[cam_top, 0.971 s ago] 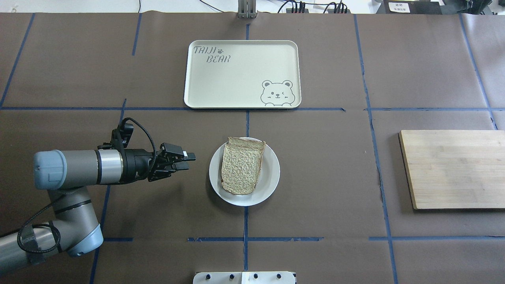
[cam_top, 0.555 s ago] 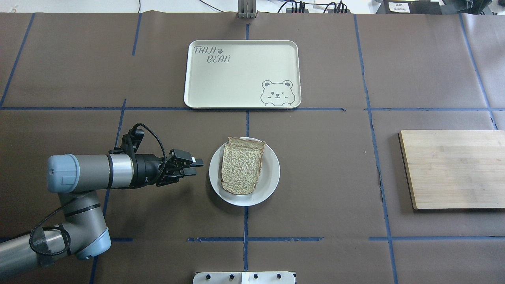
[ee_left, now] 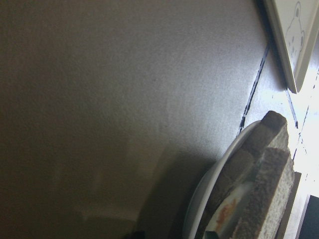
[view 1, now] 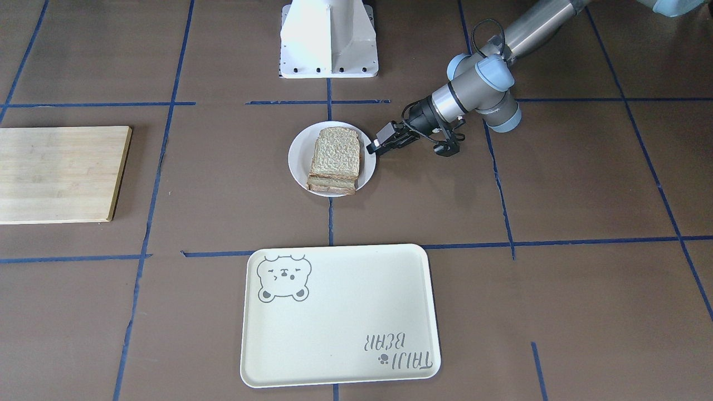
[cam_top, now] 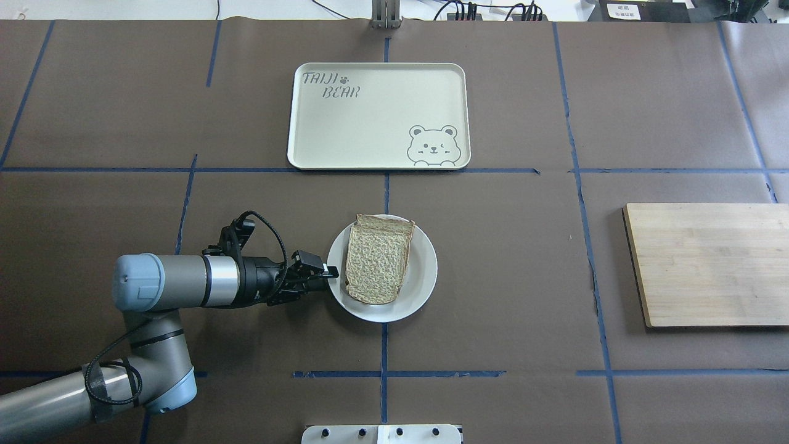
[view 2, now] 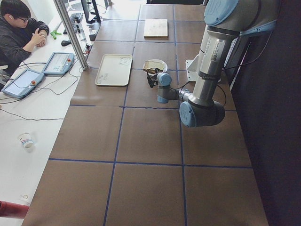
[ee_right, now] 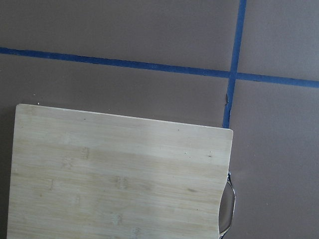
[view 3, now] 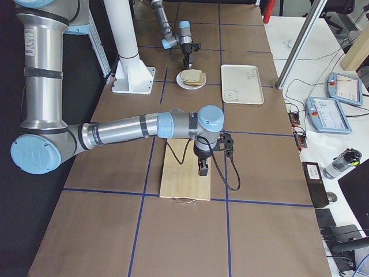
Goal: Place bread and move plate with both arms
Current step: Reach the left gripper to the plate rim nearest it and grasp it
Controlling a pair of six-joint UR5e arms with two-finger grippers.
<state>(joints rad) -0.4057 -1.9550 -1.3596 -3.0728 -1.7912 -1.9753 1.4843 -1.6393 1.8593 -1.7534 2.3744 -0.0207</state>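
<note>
The bread, a coarse tan slice, lies on top of a sandwich stack on the small white plate at the table's middle. My left gripper lies low and tilted downward at the plate's left rim, its jaws open and its upper finger over the rim's edge. It also shows in the front-facing view. The left wrist view shows the plate rim and bread very close. My right gripper shows only in the exterior right view, above the wooden board; I cannot tell its state.
A cream tray with a bear drawing lies beyond the plate. A wooden cutting board lies at the right; the right wrist view looks down on it. The white robot base stands at the near edge.
My left arm has moved right toward the plate; its gripper went from well left of the plate to the plate's left rim. Plate and bread have not moved.
</note>
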